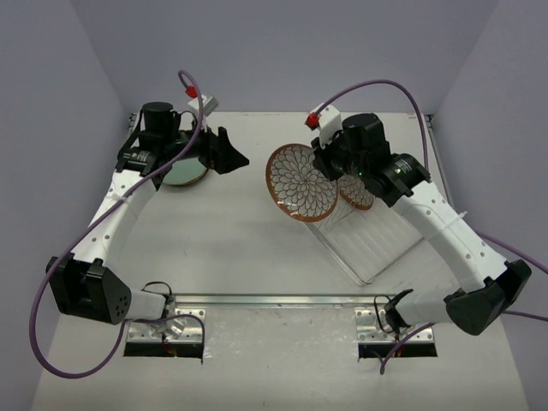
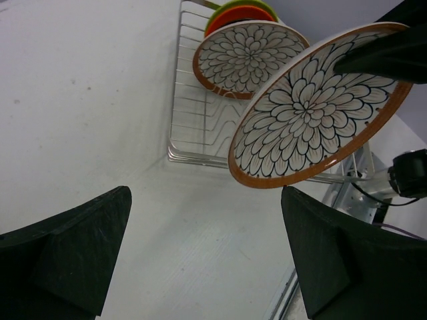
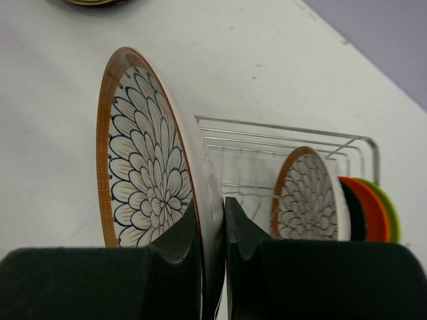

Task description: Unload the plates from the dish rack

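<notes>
Right gripper (image 3: 211,208) pinched the rim of a patterned cream plate (image 3: 143,173), held on edge and clear of the dish rack (image 3: 267,132), which sat just beyond its fingers. Left gripper (image 2: 205,195) was spread wide, empty, facing that plate; looked like a hand-off setup, my guess only. Unloaded stack (image 1: 183,174) sat directly under the left gripper, pale green showing, count unclear. In the rack past the right gripper: second patterned plate (image 3: 308,200), black plate (image 3: 355,215), orange plate (image 3: 373,212), lime green plate (image 3: 392,217). Roughly midway: the held one needed placing, four to pull.
</notes>
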You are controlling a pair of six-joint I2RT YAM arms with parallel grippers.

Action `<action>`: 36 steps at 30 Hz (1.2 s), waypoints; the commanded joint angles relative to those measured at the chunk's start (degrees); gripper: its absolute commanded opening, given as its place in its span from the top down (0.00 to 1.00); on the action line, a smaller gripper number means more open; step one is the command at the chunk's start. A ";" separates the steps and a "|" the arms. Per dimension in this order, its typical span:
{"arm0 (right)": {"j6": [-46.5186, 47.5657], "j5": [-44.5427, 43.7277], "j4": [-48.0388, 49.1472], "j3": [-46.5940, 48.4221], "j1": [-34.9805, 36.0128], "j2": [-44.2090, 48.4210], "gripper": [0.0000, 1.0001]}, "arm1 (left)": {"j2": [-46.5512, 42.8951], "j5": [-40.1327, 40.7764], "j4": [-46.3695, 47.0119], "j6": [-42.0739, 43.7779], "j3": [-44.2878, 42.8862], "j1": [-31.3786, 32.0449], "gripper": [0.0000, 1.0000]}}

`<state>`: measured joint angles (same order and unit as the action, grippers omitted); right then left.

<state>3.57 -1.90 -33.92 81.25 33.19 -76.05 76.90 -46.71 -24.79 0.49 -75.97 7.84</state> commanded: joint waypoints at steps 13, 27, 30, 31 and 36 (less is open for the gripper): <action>-18.41 27.20 6.85 8.66 -5.90 -6.30 1.00 | 1.08 -5.15 3.07 1.46 6.68 4.15 0.24; -21.72 32.26 8.43 8.84 -7.81 -7.73 1.00 | 5.27 -13.75 4.93 -3.73 6.27 6.23 0.54; -22.38 32.57 9.22 7.77 -8.14 -7.27 1.00 | 6.68 -18.41 7.57 -7.82 6.04 6.23 0.63; -22.60 32.64 9.36 7.49 -8.26 -7.22 1.00 | 6.93 -19.09 7.84 -8.40 5.85 6.16 0.68; -23.95 33.06 10.14 6.04 -8.72 -6.70 1.00 | 7.96 -22.97 9.83 -11.66 6.00 5.03 1.00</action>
<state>-15.35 27.48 -32.08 86.29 25.00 -85.23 84.54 -62.72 -20.54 -8.76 -68.95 13.32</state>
